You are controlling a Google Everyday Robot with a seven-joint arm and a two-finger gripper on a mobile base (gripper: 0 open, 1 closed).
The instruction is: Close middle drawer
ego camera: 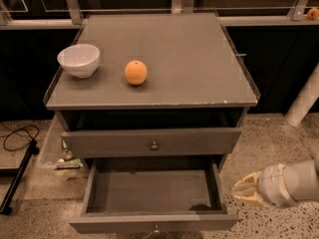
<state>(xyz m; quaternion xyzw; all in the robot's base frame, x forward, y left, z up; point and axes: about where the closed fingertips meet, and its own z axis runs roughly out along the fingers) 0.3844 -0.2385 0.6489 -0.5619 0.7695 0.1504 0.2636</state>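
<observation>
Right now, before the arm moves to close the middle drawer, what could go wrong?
1. The gripper hangs low, to the right of the middle drawer, which is pulled out further than the top drawer. A straight move could hit its corner or push the wrong drawer.
2. A hard push may shake the cabinet, and the orange lying loose on its top could roll off.

The middle drawer (152, 190) has its front sliced by the bottom edge, its knob (156, 229) barely peeking in. Low on the right, beside that drawer, sits the gripper (245, 189), its arm cut off at the right edge. Inside the top drawer (199, 142), all shadow. Far top right, a small orange thing (312, 13), too small to name.
</observation>
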